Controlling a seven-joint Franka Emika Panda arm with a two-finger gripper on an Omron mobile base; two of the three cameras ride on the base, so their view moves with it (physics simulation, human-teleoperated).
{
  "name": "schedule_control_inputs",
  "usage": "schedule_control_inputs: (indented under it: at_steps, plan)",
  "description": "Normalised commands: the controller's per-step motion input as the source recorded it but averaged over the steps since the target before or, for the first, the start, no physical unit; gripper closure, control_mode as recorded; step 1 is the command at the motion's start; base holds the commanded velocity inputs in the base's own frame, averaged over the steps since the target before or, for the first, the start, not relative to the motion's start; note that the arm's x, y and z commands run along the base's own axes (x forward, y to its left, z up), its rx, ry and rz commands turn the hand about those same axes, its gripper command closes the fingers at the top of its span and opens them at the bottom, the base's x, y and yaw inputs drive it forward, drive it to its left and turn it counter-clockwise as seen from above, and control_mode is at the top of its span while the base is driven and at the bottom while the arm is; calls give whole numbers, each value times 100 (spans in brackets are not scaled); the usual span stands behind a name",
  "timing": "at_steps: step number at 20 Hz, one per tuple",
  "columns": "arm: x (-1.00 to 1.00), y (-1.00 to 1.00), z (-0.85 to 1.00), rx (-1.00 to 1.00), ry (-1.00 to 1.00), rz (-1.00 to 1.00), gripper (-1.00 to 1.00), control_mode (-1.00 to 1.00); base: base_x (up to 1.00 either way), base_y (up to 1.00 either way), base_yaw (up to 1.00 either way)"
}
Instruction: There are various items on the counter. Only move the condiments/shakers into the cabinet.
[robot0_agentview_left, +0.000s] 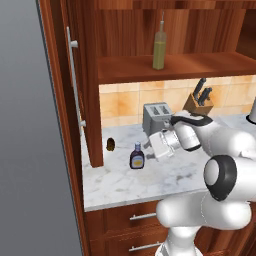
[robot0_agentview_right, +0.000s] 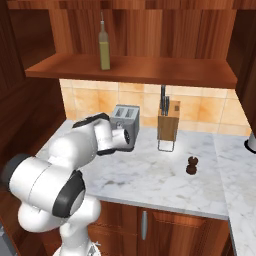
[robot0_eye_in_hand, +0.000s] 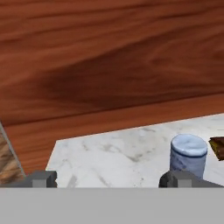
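The oil bottle (robot0_agentview_left: 159, 47) stands upright on the cabinet (robot0_agentview_left: 90, 75) shelf. The blue-capped dark bottle (robot0_agentview_left: 137, 156) stands upright on the counter (robot0_agentview_left: 150, 175), near the open door. The pepper mill (robot0_agentview_right: 192, 165) stands upright far right, well apart.

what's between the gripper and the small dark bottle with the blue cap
Nothing: in the left base view only bare marble counter separates the gripper from the small dark bottle.

The gripper (robot0_eye_in_hand: 107, 178) is showing just its fingertips (robot0_eye_in_hand: 40, 178), the bottom band cutting them off; the dark bottle (robot0_eye_in_hand: 188, 155) is hiding its body behind the right tip at 5 o'clock; the brown lump (robot0_eye_in_hand: 218, 147) is running off the edge at 3 o'clock; the arm is covering the toaster's (robot0_agentview_left: 156, 116) lower front.
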Motion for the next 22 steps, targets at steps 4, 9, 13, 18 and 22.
schedule_control_inputs:
  at_steps: [4,9,13,18,22]
  plan:
    - [37,1,-10,-2,0,0,-100,-100,0,0,0]
    - [34,10,-10,-1,1,0,-100,-100,0,0,0]
    - [16,26,-12,0,1,0,-100,-100,0,0,0]
    - [15,20,-10,0,0,0,-100,-100,0,0,0]
    - [8,3,-2,0,0,0,100,-100,0,0,0]
